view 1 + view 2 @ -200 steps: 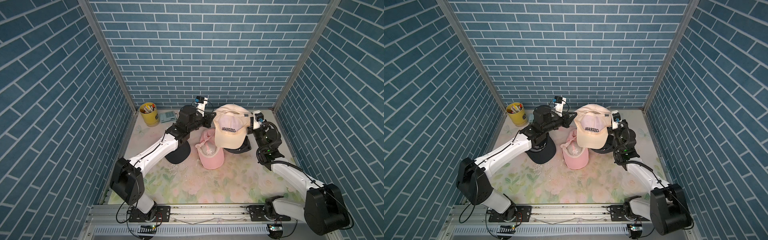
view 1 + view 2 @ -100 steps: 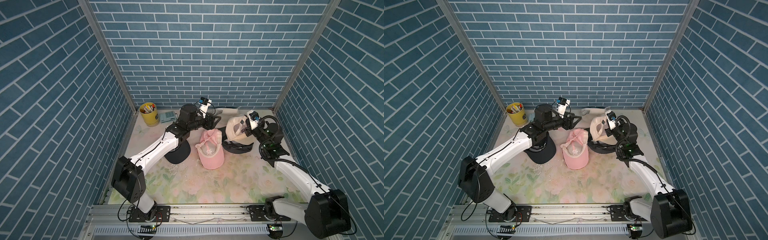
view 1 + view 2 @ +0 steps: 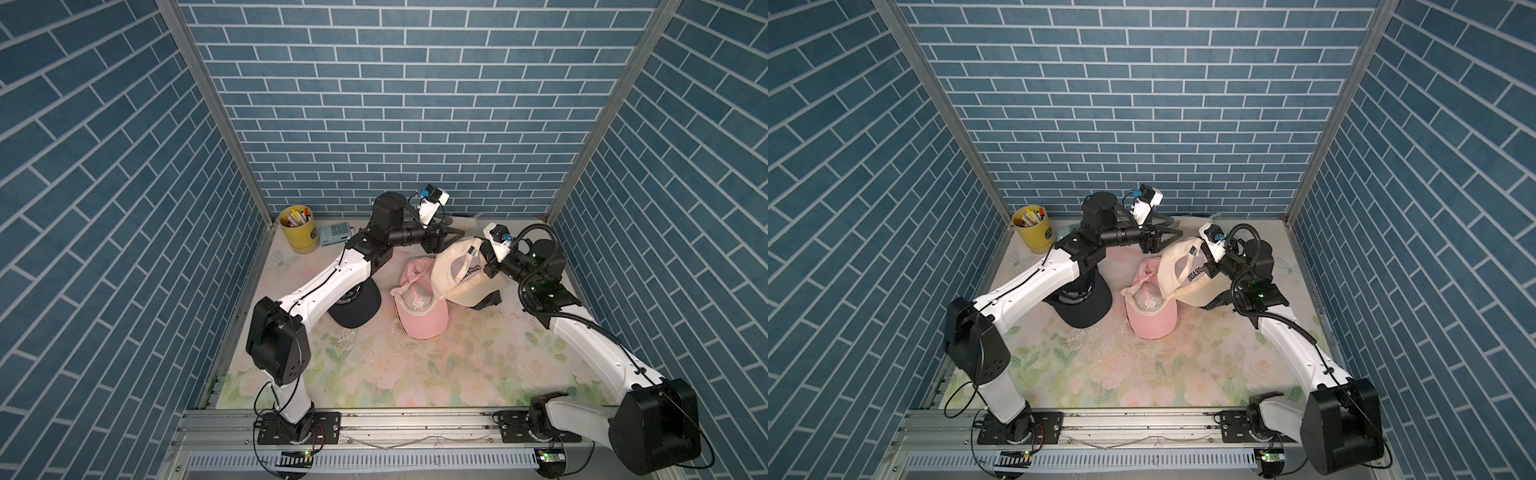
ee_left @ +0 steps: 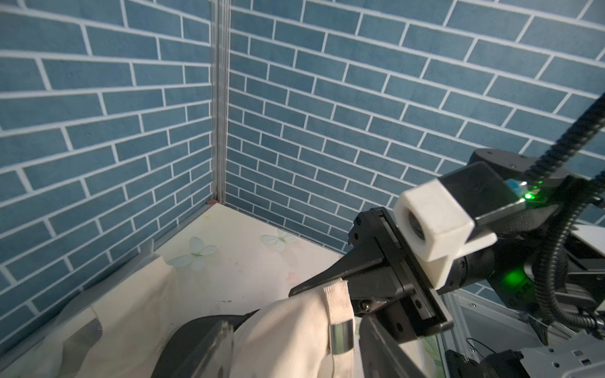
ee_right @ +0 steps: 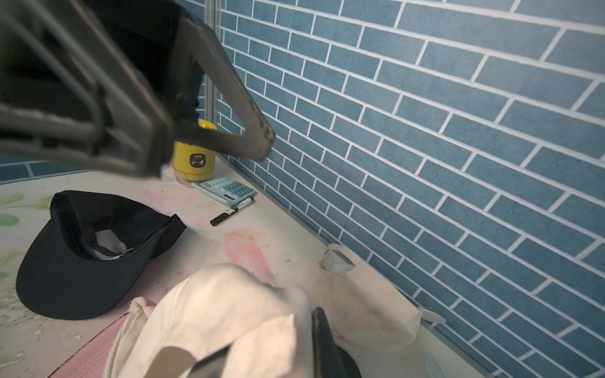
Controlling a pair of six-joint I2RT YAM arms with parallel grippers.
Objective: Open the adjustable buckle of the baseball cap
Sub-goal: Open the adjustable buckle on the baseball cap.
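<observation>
The cream baseball cap (image 3: 461, 276) (image 3: 1185, 276) hangs from my right gripper (image 3: 484, 266) (image 3: 1207, 266), which is shut on its back rim near the strap. Its crown side droops over a pink cap. The metal buckle (image 4: 342, 340) (image 3: 471, 250) sits on the cream strap, just beside the right gripper's tips. My left gripper (image 3: 451, 240) (image 3: 1166, 241) stands open just behind the cap. In the left wrist view, cap fabric lies between its spread fingers (image 4: 212, 347) without being pinched. In the right wrist view, cream cloth is squeezed against a black finger (image 5: 319, 330).
A pink cap (image 3: 419, 320) lies upside down mid-table, and a black cap (image 3: 357, 307) lies under the left arm. A dark cap (image 3: 490, 300) lies beneath the cream one. A yellow pen cup (image 3: 297, 235), calculator (image 3: 336, 234), marker (image 5: 232, 212) and cream bag (image 5: 360, 304) line the back wall.
The left gripper opened and let go of the cream cap. The right gripper carried the cap slightly down and to the left, and it now sags over the pink cap.
</observation>
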